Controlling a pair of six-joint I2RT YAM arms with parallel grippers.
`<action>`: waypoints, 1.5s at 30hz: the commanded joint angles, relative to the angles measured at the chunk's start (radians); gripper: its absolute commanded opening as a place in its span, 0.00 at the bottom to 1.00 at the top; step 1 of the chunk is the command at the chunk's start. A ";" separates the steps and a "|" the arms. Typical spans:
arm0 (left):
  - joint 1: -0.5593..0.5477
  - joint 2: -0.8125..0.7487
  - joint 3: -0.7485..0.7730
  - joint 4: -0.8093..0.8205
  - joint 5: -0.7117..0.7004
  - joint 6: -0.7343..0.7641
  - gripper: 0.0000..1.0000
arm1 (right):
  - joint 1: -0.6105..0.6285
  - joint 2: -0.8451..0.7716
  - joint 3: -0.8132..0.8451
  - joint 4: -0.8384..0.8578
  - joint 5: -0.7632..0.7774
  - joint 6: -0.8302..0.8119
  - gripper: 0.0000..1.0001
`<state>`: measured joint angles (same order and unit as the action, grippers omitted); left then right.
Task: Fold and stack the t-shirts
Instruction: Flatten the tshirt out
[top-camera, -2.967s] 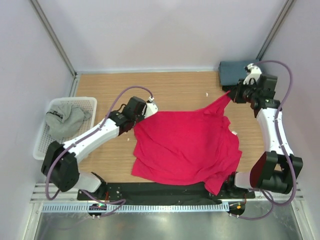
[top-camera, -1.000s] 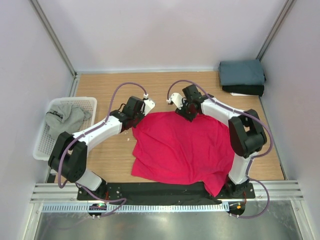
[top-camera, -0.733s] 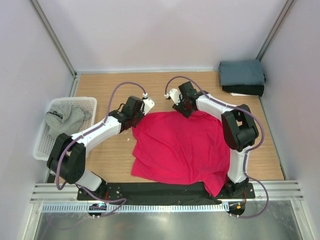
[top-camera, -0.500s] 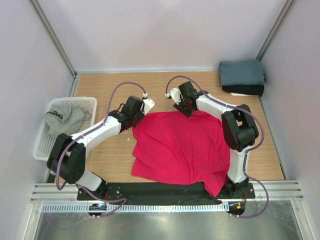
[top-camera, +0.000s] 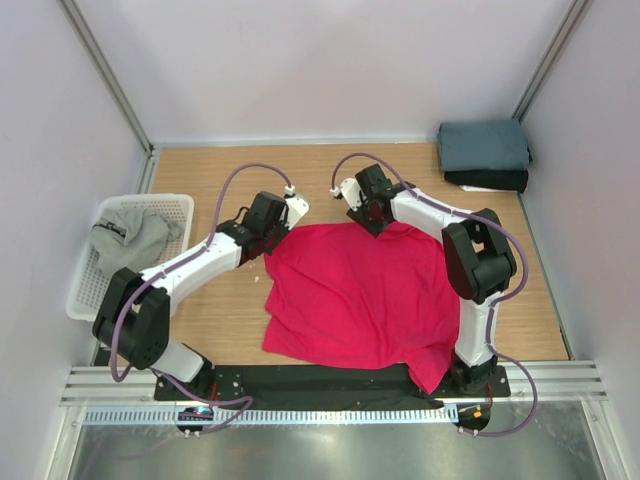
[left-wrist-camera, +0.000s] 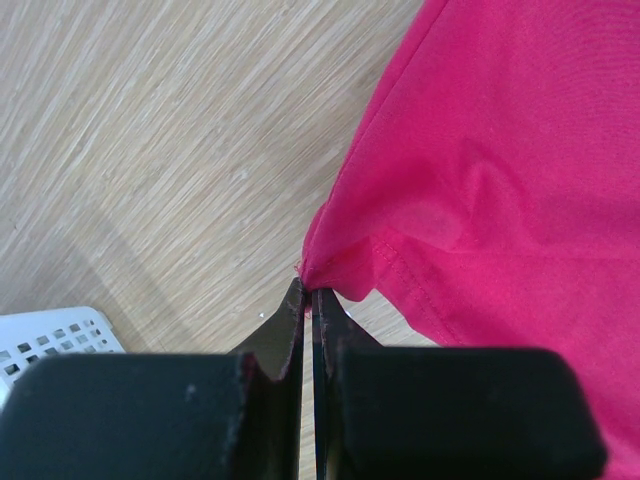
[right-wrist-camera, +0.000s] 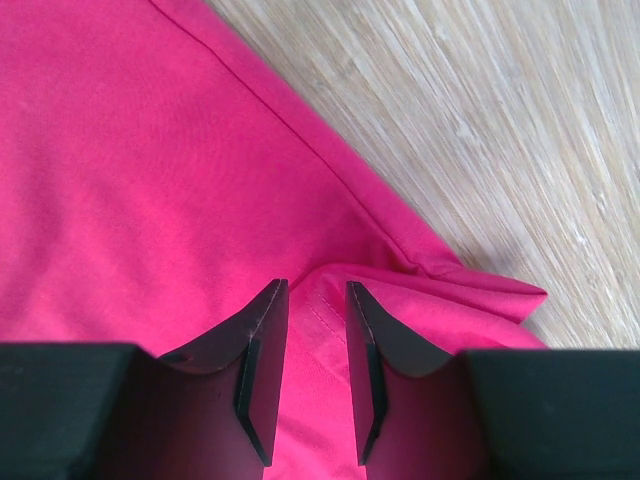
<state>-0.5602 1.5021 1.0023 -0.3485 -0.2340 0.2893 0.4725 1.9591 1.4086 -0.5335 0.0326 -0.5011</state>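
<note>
left end effector (left-wrist-camera: 305, 296) clamped on crimson-red cloth t-shirt (left-wrist-camera: 480, 150) corner | right end effector (right-wrist-camera: 317, 300) apart over hem | risk: shallow bite, cloth slips

Your overhead view looks steeply down from behind the arm bases, far off. Each wrist camera peers along its own pincer, left pincer (left-wrist-camera: 308, 300) and right pincer (right-wrist-camera: 316, 300), very close; all three views share the red t-shirt (top-camera: 360, 290) edge just beyond the tips
</note>
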 joint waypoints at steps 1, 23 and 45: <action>0.008 -0.046 0.009 0.028 0.012 -0.021 0.00 | 0.006 0.007 -0.003 0.007 0.041 0.013 0.36; 0.023 -0.059 0.010 0.025 0.021 -0.026 0.00 | 0.005 0.009 0.081 -0.059 0.098 0.036 0.01; 0.060 -0.255 0.249 0.095 -0.223 0.188 0.00 | -0.273 -0.617 0.199 -0.005 0.146 0.188 0.01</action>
<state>-0.5064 1.3167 1.1572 -0.3271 -0.3992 0.4313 0.2771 1.4006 1.6367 -0.5919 0.2367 -0.4099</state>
